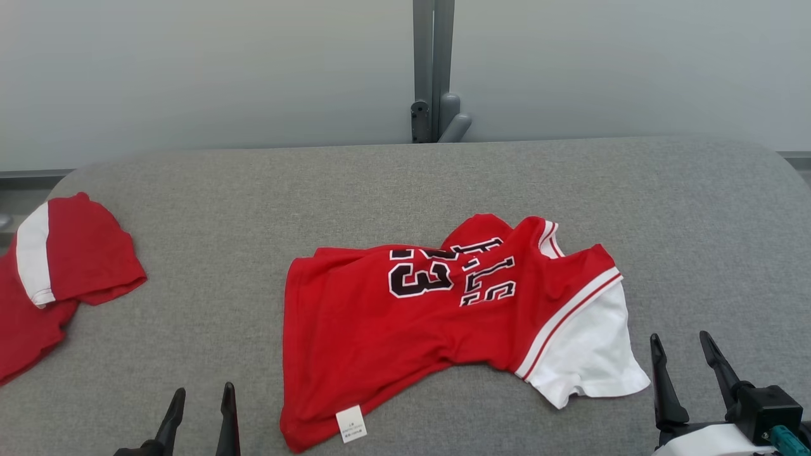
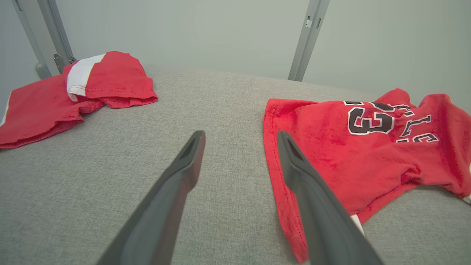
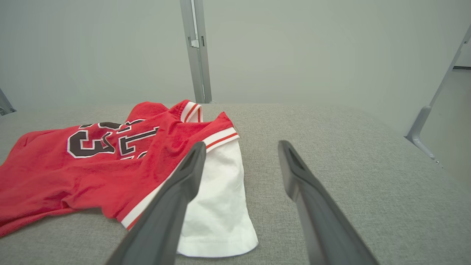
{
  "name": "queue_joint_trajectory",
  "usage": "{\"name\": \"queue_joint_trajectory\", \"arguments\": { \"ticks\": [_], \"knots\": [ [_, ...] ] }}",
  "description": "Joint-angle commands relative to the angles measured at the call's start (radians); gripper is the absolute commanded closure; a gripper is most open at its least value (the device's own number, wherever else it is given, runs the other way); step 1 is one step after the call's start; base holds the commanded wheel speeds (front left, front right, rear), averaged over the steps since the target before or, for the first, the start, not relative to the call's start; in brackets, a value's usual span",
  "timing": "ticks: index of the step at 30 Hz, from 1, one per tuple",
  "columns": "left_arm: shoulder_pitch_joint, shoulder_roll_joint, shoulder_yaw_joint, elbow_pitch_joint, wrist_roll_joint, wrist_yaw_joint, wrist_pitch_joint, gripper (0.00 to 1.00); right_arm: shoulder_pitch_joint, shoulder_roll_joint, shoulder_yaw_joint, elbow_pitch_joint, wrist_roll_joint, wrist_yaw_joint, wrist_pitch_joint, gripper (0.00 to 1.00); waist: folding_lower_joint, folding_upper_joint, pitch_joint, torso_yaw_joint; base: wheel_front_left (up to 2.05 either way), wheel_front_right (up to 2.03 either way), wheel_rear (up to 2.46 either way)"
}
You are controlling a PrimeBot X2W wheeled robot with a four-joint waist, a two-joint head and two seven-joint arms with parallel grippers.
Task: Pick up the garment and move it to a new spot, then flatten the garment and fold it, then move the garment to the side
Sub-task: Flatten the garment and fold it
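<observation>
Because the red jersey lies rumpled near the middle of the grey desk, much of it is hard to read. Its black-and-white print buckles over a fold, so that one "3" is clear and the rest of the digits and letters are broken up. One white sleeve spreads flat at the jersey's right end; the other sleeve is tucked out of sight. A small white label sits at the hem near the front edge, its text too small to make out.

At the desk's left end lies a second red garment with a white band, well apart from the jersey and cut off by the edge of the head view. Behind the desk a grey metal post rises against a pale wall.

Only the two dark finger ends of the left tool rise from the bottom of the head view, near the jersey's hem corner but apart from it. The right tool stands just right of the white sleeve, not touching it, with a pale forearm below it. Both tools are spread wide and hold nothing; their fingers point away from the robot across the desk.
</observation>
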Motion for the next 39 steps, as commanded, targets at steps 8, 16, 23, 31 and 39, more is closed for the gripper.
{"name": "queue_joint_trajectory", "arguments": {
  "ticks": [8, 16, 23, 31, 39],
  "knots": [
    [0.0, -0.043, 0.048, 0.007, 0.053, -0.04, 0.0, 0.0, -0.001, -0.01, 0.004, -0.01, -0.008, -0.001, -0.003, 0.0, 0.0, 0.0, 0.006, -0.013, 0.0, 0.0, 0.0],
    [-0.013, -0.058, 0.04, 0.055, 0.041, -0.026, 0.061, 0.0, -0.039, -0.051, 0.012, 0.028, -0.044, -0.001, -0.003, 0.0, 0.0, 0.0, 0.024, -0.025, 0.0, 0.0, 0.0],
    [-0.037, -0.068, -0.001, 0.003, -0.003, -0.016, 0.265, 0.0, -0.137, -0.112, 0.074, 0.178, -0.033, -0.001, 0.095, 0.0, 0.0, 0.0, 0.079, -0.031, 0.0, 0.0, 0.0],
    [-0.038, -0.079, -0.047, -0.061, -0.043, 0.001, 0.424, 0.0, -0.25, -0.15, 0.198, 0.321, 0.039, -0.001, 0.284, 0.0, 0.0, 0.0, 0.152, -0.041, 0.0, 0.0, 0.0],
    [-0.033, -0.079, -0.052, -0.061, -0.056, 0.019, 0.457, 0.0, -0.294, -0.167, 0.252, 0.416, 0.083, -0.001, 0.298, 0.0, 0.0, 0.0, 0.175, -0.037, 0.0, 0.0, 0.0]
  ]
}}
